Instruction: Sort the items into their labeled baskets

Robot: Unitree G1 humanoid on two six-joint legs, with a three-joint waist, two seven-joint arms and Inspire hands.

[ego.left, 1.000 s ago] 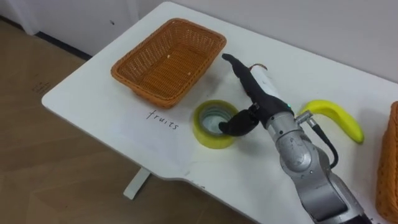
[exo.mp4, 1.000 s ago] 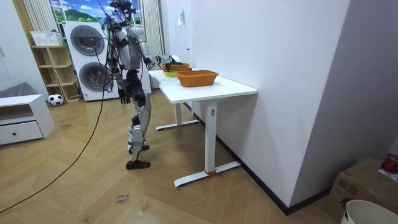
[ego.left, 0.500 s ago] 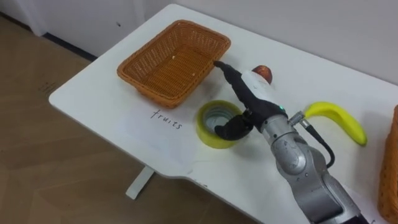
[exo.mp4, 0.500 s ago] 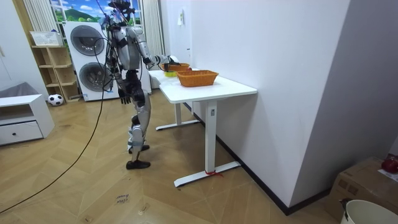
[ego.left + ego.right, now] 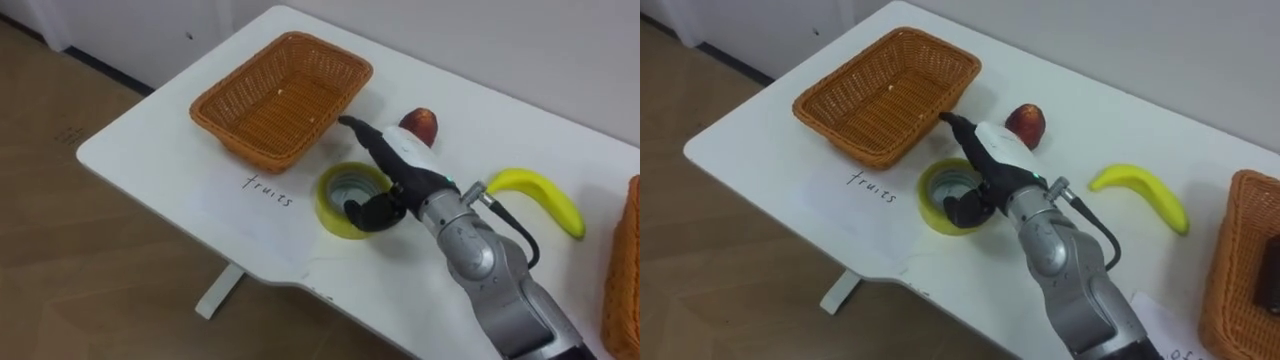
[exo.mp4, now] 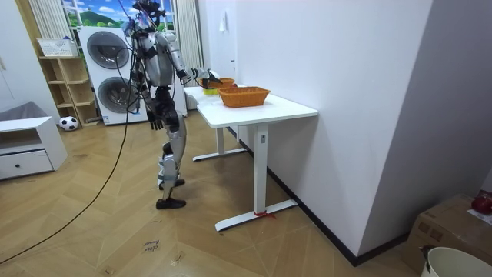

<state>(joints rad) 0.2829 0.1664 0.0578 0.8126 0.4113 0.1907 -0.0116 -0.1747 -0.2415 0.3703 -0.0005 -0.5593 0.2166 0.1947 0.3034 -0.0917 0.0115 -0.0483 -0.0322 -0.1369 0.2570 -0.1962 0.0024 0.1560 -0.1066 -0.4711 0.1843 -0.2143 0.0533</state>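
A yellow tape roll (image 5: 331,206) lies flat on the white table (image 5: 150,150), near the handwritten label "fruits" (image 5: 270,190). My right hand (image 5: 402,160) hovers over the roll, open, its fingers stretched toward the empty wicker fruit basket (image 5: 275,105). Its thumb dips into the roll's hole. Just behind the hand sits a red apple (image 5: 420,124). A banana (image 5: 535,188) lies further right. A second wicker basket (image 5: 1240,260) at the right edge holds a dark object (image 5: 1268,270). In the room view my left hand (image 6: 154,121) hangs beside my body.
I stand at the table's long side, on the room view's left. The near table edge (image 5: 300,285) runs close below the tape roll, with wooden floor beyond. Stacked washing machines (image 6: 108,73) and a low white cabinet (image 6: 27,150) are behind me.
My right hand has lowered and shifted left over the tape roll, its fingertips now nearer the fruit basket's rim. The apple has come into sight behind it. The roll has not moved.
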